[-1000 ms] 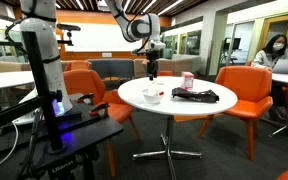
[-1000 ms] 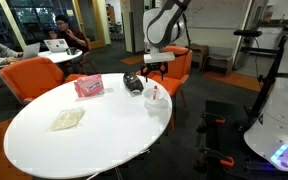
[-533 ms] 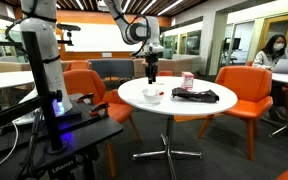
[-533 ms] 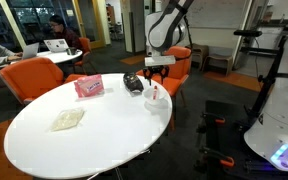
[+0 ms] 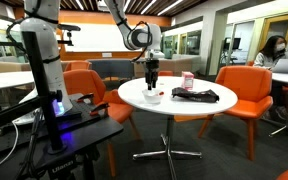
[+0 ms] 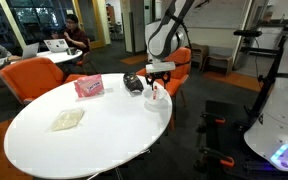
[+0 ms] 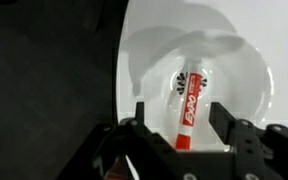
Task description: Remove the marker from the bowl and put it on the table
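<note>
The marker [image 7: 187, 105], a red stick with white lettering, lies in the small white bowl [image 7: 239, 70]. In the wrist view my gripper [image 7: 181, 115] is open, with one finger on each side of the marker and not touching it. In both exterior views the gripper [image 5: 151, 76] [image 6: 156, 81] hangs straight down just above the bowl [image 5: 152, 98] [image 6: 157, 98], near the edge of the round white table [image 5: 179, 108] [image 6: 94, 145]. The marker shows there as a small reddish streak in the bowl [image 6: 154, 91].
A crumpled black bag [image 5: 198, 95] is on the table. A pink packet [image 6: 88, 87] and a beige packet [image 6: 67, 119] also lie there. Orange chairs [image 5: 246, 92] ring the table. The black robot stand [image 5: 59, 125] is nearby.
My gripper has come down a little toward the bowl, still open. The marker and bowl have not moved.
</note>
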Available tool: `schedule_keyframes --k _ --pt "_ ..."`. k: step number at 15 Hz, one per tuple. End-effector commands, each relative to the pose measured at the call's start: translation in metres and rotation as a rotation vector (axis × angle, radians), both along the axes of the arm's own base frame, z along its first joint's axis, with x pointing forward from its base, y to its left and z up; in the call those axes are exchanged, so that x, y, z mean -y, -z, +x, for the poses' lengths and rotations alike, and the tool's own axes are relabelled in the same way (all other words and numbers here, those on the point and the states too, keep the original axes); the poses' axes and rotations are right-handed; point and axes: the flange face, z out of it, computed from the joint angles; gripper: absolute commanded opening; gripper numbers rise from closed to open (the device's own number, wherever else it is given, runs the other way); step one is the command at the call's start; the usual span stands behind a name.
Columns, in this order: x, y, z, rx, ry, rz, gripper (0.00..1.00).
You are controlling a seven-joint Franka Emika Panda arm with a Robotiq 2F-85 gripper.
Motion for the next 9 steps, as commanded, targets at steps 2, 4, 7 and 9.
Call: schedule_keyframes --k 2,4,7,9 --pt "0.006 0.013 0.013 0.0 0.045 -0.01 0.66" --pt "0.007 0.018 0.019 -0.004 0.052 -0.014 0.62" --pt "0.008 0.025 0.026 -0.004 0.074 -0.025 0.56" --pt "0.009 0.029 0.032 -0.001 0.101 -0.038 0.51"
